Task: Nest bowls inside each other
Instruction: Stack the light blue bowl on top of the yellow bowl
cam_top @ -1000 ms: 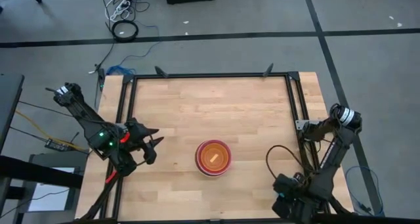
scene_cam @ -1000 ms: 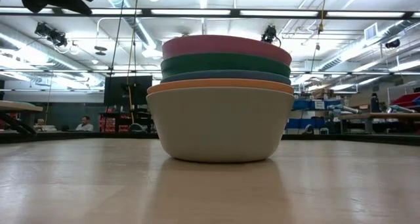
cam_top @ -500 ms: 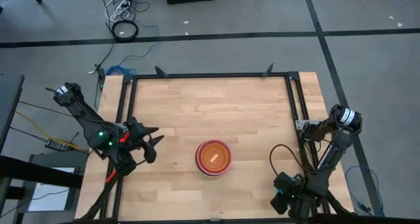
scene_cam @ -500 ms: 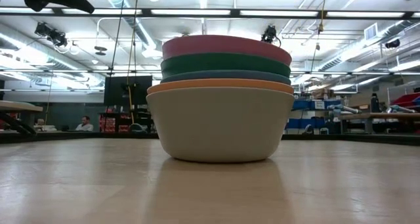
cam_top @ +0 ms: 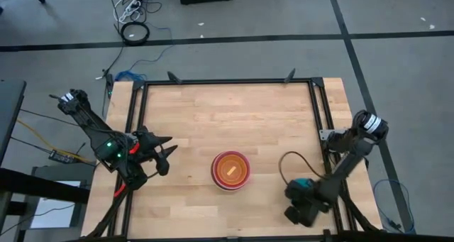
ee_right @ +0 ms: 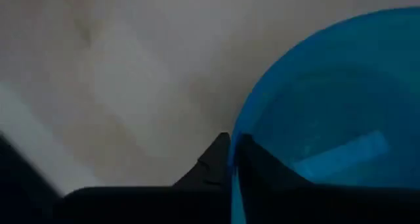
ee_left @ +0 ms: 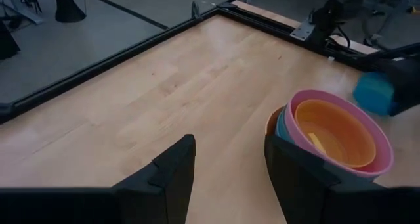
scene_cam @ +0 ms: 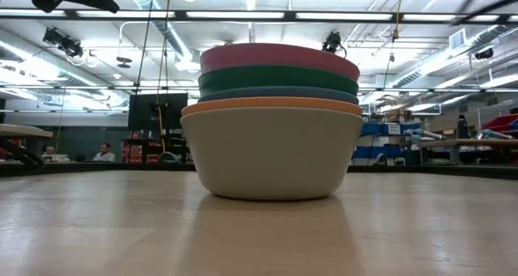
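Note:
Several bowls stand nested in one stack (cam_top: pixel 230 169) at the table's middle. The low view shows a grey-white bowl (scene_cam: pixel 271 150) at the bottom and a pink one (scene_cam: pixel 279 56) at the top rim; an orange-yellow bowl (ee_left: pixel 331 131) sits innermost. A cyan bowl (cam_top: pixel 301 184) is at the near right, and my right gripper (ee_right: pixel 231 161) is shut on it from above. My left gripper (ee_left: pixel 228 161) hovers open to the left of the stack, touching nothing. My right gripper pinches the cyan bowl's rim (ee_right: pixel 235 142), one finger (ee_right: pixel 213 159) outside the wall and the other inside the hollow. The fingers point steeply down from above. Whether the bowl stands on the table, the frames do not show.
A black metal frame (cam_top: pixel 227 81) runs around the wooden table top. The right arm's cable (cam_top: pixel 287 164) loops over the table between the stack and the right edge. Bare wood lies on the far half.
My right arm has swung down and toward the table's left, over the near right corner, and the cyan bowl now shows beside its wrist. The stack and my left gripper have kept still.

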Tool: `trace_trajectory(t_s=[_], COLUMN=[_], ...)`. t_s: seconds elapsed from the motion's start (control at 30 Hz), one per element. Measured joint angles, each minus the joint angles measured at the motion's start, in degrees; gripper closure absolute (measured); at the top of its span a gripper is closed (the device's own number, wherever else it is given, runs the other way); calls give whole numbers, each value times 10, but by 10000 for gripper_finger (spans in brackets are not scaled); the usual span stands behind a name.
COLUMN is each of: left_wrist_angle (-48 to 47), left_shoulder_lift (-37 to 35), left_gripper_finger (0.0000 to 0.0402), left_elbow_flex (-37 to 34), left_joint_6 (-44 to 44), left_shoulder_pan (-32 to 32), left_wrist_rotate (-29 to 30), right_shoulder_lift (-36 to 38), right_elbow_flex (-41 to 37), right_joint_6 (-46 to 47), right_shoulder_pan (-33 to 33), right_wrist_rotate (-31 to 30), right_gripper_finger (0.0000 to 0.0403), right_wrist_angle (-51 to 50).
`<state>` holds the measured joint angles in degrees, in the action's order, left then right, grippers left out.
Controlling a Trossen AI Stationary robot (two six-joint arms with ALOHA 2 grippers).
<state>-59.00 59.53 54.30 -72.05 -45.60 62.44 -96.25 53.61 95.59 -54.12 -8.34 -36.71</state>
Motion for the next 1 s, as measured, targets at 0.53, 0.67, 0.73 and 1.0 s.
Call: trace_trajectory(t_s=[0.53, 0.67, 0.73, 1.0], left_wrist_angle=[13, 14, 14, 25], left_shoulder_lift=[0, 0, 0, 0], left_gripper_finger=[210, 210, 210, 210], left_elbow_flex=[0, 0, 0, 1], left_joint_6=[0, 3, 4, 5], left_shoulder_pan=[0, 0, 0, 0], left_wrist_rotate=[1, 1, 1, 1], right_shoulder_lift=[-2, -2, -3, -28], right_elbow_flex=[258, 297, 311, 316], right_joint_6=[-471, -501, -518, -588], right_shoulder_pan=[199, 209, 221, 278], right_wrist_rotate=[-70, -59, -58, -9], right_gripper_finger=[403, 403, 403, 403], right_wrist_angle=[-56, -70, -81, -29])
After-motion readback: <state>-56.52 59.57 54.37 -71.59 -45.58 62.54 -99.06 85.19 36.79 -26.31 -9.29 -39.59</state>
